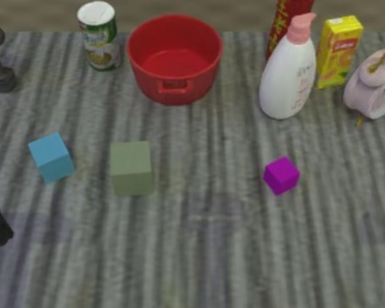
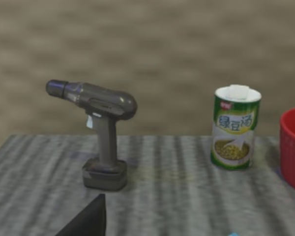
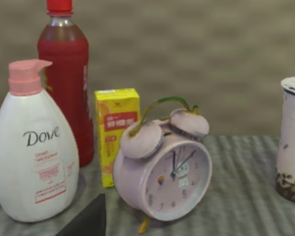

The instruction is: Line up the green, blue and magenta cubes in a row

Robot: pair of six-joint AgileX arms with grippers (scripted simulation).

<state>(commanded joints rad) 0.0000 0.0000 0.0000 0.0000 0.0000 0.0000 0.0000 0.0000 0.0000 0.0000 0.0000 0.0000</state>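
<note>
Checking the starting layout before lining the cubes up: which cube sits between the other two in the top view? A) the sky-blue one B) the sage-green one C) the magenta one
B: the green cube lies between the blue cube at the left and the magenta cube at the right.

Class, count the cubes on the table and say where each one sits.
3. The blue cube lies at the table's left, the green cube just right of it, and the magenta cube apart, right of centre. None looks hidden.
</note>
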